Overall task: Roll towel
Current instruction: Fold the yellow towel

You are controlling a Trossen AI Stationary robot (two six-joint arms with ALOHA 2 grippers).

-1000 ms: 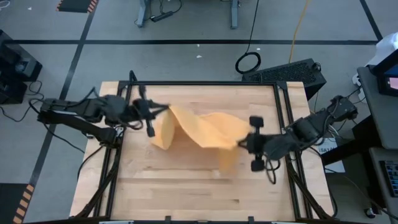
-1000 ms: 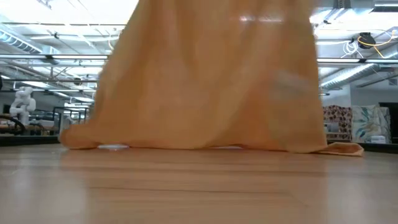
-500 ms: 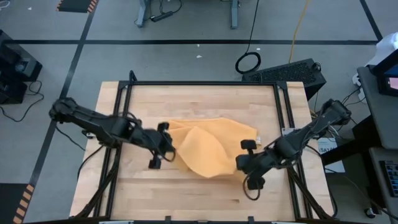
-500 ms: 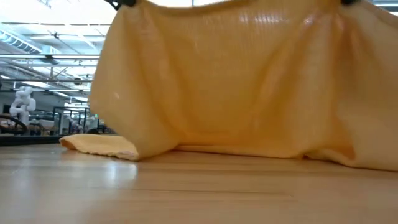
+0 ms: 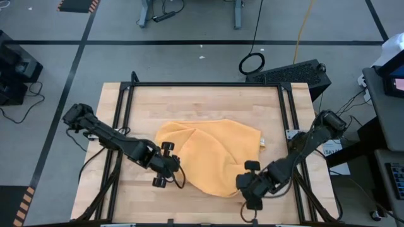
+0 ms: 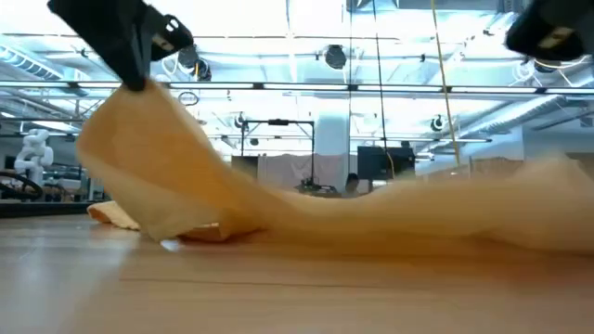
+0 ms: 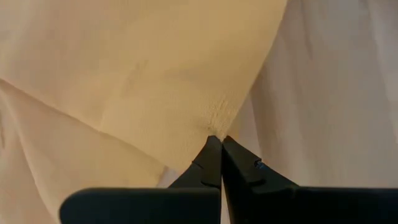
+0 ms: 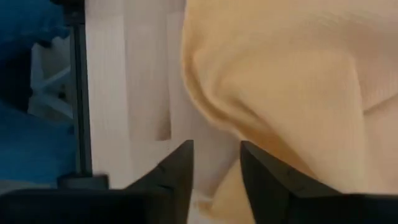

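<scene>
Overhead, the towel [image 5: 211,154] lies spread and rumpled across the middle of the wooden table [image 5: 202,101], its far edge resting flat on the boards with a small white tag [image 5: 262,142] at the far right corner, and its near edge drawn toward the two claws. Left claw [image 5: 165,165]: it sits at the towel's near left corner, its fingers [image 7: 211,163] pressed tightly together with a puckered point of yellow cloth pinched between their tips; in the left wrist view the rest of the towel [image 7: 143,81] fans away from that pinch in broad folds. At table height the left claw [image 6: 139,79] stands above the boards and holds its corner of the towel [image 6: 158,176] raised, the cloth sloping down from the claw to the table [image 6: 297,288] and running low across to the right. Right claw [image 5: 247,186]: it sits at the towel's near right edge, its fingers [image 8: 176,171] held a narrow gap apart; in the right wrist view the towel [image 8: 292,81] hangs just beyond and beside the fingers, with a strip of bare wood showing in the gap, so no cloth is seen gripped there.
</scene>
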